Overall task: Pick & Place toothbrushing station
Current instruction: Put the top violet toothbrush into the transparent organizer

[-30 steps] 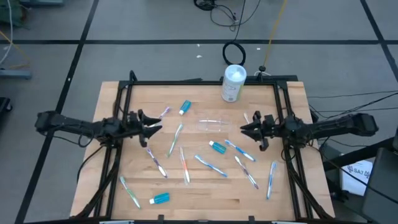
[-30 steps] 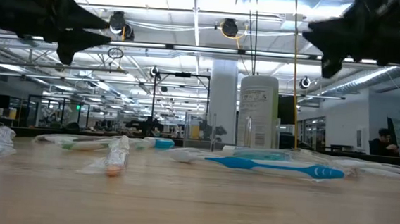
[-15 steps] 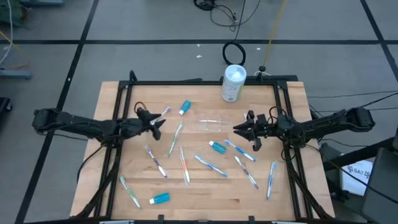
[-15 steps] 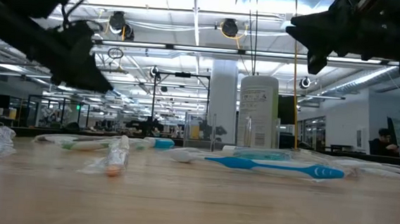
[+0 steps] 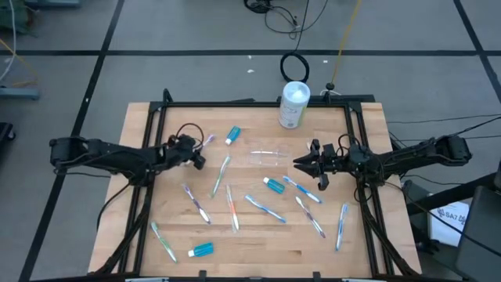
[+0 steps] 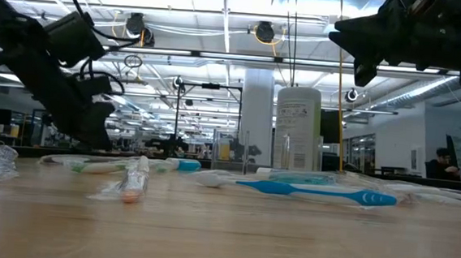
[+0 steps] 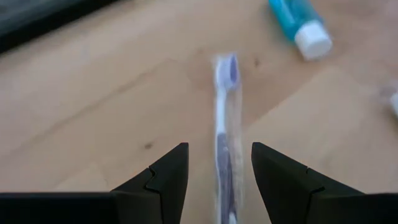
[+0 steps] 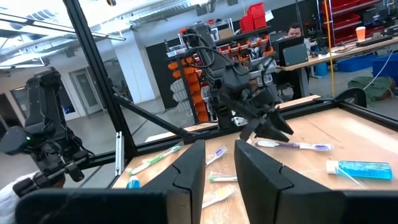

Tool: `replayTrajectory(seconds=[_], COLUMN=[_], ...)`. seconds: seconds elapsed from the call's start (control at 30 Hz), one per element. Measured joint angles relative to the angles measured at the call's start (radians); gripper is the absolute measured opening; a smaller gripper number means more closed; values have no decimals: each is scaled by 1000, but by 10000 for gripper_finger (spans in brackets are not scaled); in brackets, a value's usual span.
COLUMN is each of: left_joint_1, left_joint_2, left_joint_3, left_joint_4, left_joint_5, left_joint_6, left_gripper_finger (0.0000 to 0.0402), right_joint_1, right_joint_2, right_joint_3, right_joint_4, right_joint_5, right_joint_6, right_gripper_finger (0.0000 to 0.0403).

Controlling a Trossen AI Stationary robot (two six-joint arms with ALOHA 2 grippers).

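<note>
Left gripper [image 7: 217, 177] low over the table [image 5: 329, 243] at 10 o'clock, jaws wide, straddling a purple toothbrush [image 7: 225, 134], not gripping. Right gripper [image 5: 307, 163] raised at 3 o'clock, jaws narrow, holding nothing. Other toothbrushes [image 5: 264, 208] and tubes [image 5: 201, 250] scattered around centre; clear bag [image 5: 268, 156] at 12.

Purple toothbrush [image 7: 225, 134], blue tube [image 7: 300, 26] w/ white cap.

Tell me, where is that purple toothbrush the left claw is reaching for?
In the high view the purple toothbrush lies at the table's far left, just beyond the left gripper, with a blue toothpaste tube to its right.
</note>
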Motion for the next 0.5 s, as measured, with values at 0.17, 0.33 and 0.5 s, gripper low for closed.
replayTrajectory(seconds=[0.17, 0.33, 0.5], left_joint_1=[44, 78, 96], left_joint_2=[98, 156, 182], left_joint_3=[0, 0, 1], left_joint_4=[72, 109, 109], left_joint_5=[26, 83, 116], left_joint_6=[-33, -31, -31], left_gripper_finger=[182, 182, 179], right_joint_1=[0, 0, 0], right_joint_2=[0, 0, 0], right_joint_3=[0, 0, 1], right_joint_4=[0, 0, 0], right_joint_5=[0, 0, 0], right_joint_6=[0, 0, -1], right_gripper_finger=[77, 77, 77])
